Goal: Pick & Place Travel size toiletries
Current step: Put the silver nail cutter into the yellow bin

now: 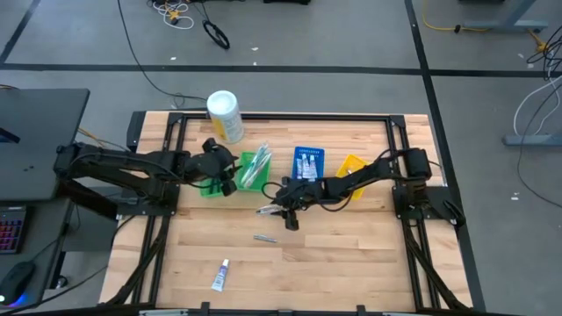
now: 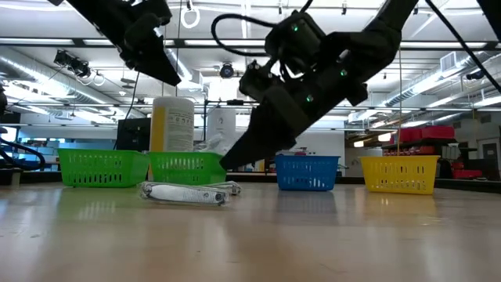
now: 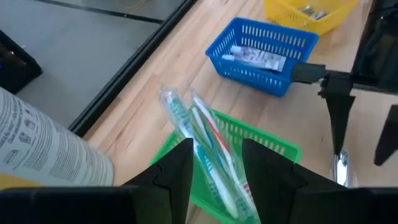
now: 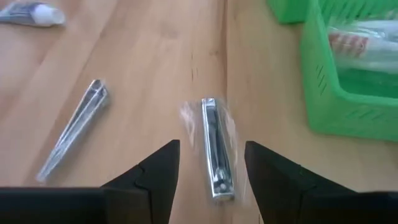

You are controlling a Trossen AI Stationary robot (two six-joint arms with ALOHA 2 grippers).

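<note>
Your right pincer (image 4: 208,165) stands open low over the worktop (image 1: 351,254), its two dark fingers (image 4: 155,174) either side of a silvery nail clipper (image 4: 214,149) that lies flat on the wood between them, not gripped. Just beside it on the bare boards lies a second silvery piece (image 4: 71,127), slim and pointed, and farther off a small white tube (image 1: 220,276) rests near the worktop's front edge. A green bin (image 4: 348,81) holding wrapped toothbrushes (image 4: 364,37) sits close by the clipper. Your left pincer (image 3: 214,165) hangs over that same green bin (image 3: 249,149), fingers apart and holding nothing, with the toothbrushes (image 3: 205,143) showing in the gap between them. Beyond, a blue bin (image 1: 308,162) carries small white tubes, and a yellow bin (image 1: 351,165) stands next along the row. A big white-and-yellow canister (image 1: 224,116) stands upright near the back edge.
</note>
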